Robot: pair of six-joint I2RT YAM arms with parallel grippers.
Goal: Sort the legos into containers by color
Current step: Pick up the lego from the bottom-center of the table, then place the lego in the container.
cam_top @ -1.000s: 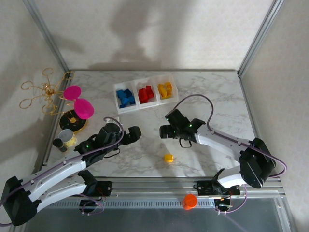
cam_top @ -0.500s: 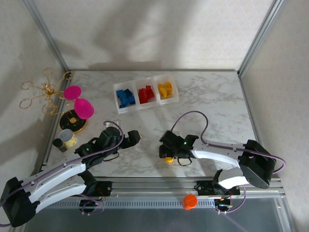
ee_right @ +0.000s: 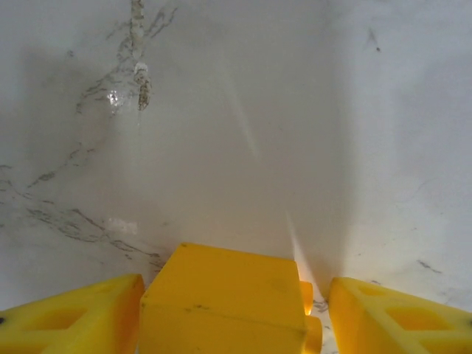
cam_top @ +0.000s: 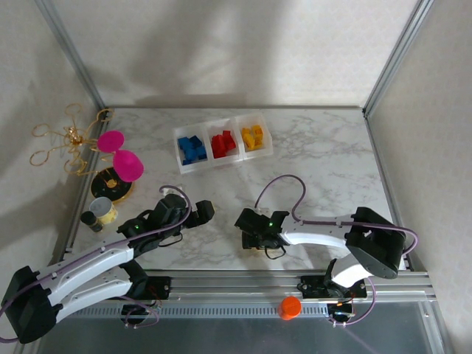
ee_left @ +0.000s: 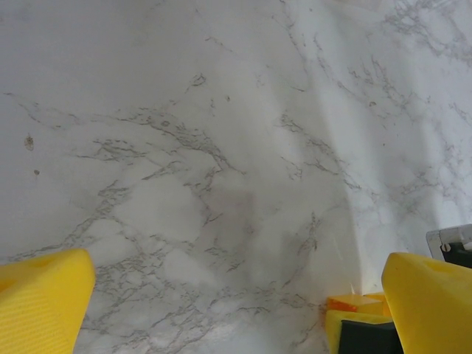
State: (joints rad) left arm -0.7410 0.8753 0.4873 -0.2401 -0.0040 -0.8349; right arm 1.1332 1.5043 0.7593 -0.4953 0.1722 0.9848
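Grasping step: the right gripper (cam_top: 254,236) sits low on the worktop (cam_top: 332,162) near its front edge, bracketing a yellow lego (ee_right: 221,299).
Right gripper state: partly open around the brick. One finger looks to touch it, while a sliver of marble shows beside the other, so I judge it not yet clamped.
Left gripper state: the left gripper (cam_top: 205,209) is wide open and empty, hovering over bare marble just left of the right one.
Task progress: this looks like the only loose brick, so the sort seems nearly done.
Tray: the containers (cam_top: 221,163) lie at the far middle of the worktop, well apart from the brick, holding blue legos (cam_top: 192,150) on the left, red legos (cam_top: 223,143) in the middle and yellow legos (cam_top: 253,137) on the right.
Next move calls for: pinching the brick squarely, lifting it clear, carrying it to the right-hand compartment and letting go above its rim.
In the way: nothing lies between brick and tray, though the left gripper is close and should stay put.
Bystanders: two magenta discs (cam_top: 120,153) and a small grey-and-yellow cup (cam_top: 103,209) sit at the left edge, away from the route.
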